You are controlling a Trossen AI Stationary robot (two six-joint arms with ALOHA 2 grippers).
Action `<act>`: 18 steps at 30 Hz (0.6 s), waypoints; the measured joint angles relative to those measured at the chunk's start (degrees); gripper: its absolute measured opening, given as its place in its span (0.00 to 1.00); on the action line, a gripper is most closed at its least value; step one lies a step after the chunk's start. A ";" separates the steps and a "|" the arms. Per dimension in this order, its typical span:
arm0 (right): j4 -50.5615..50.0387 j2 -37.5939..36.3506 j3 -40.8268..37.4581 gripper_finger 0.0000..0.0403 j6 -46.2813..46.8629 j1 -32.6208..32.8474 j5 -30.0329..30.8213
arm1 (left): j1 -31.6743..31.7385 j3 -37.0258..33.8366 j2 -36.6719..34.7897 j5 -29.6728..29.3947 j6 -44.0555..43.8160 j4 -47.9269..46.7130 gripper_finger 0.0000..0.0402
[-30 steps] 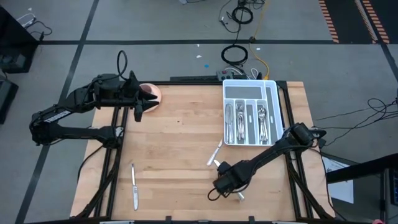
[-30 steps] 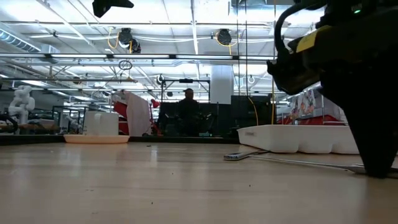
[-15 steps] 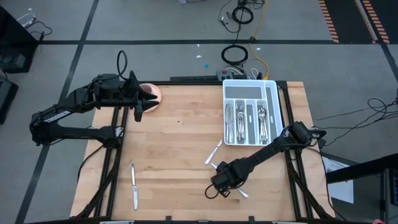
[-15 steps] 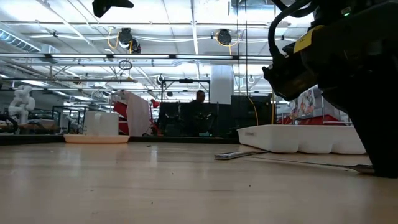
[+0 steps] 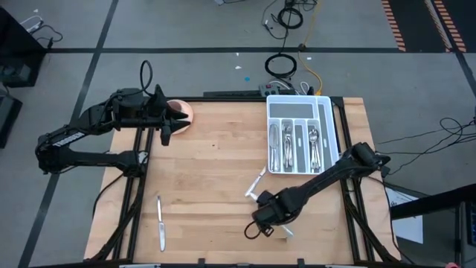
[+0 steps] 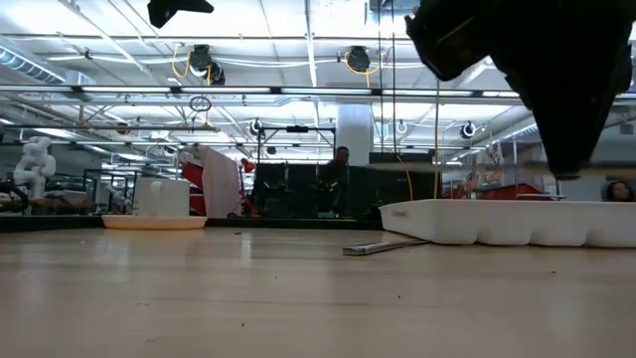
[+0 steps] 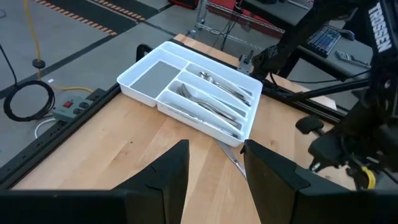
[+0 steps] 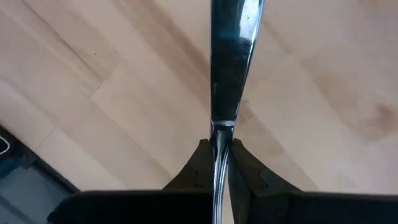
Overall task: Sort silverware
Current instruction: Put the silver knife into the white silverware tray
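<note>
Sorting well along: most silverware (image 5: 294, 145) is already laid in the tray (image 5: 325, 112), a few pieces are left on the table (image 5: 208, 179).

Nearest, the right gripper (image 5: 265, 218) is clamped on one utensil (image 8: 225, 68), shown best by its wrist view; a knife (image 5: 160, 222) and another piece (image 5: 256, 182) lie loose; farther off, the left gripper (image 5: 165, 132), parted and empty, is held by the bowl (image 5: 181, 112).

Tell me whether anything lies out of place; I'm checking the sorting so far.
Two pieces lie outside the white compartmented plastic tray: a slender silver metal knife alone near the table's front left, and a silver utensil askew just before the tray.
</note>
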 joint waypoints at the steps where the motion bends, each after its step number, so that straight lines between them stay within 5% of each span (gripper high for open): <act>1: -1.03 -0.50 0.04 0.00 0.11 -0.30 0.42 | 0.02 0.00 0.00 -0.06 0.00 0.00 0.39; 8: -11.39 -4.88 0.05 0.00 -2.19 -6.17 5.67 | 0.00 0.00 0.00 -0.24 0.00 0.02 0.39; 18: -17.44 -12.61 0.09 0.00 -15.01 -22.59 13.65 | 0.02 0.00 0.02 -1.05 0.00 0.04 0.39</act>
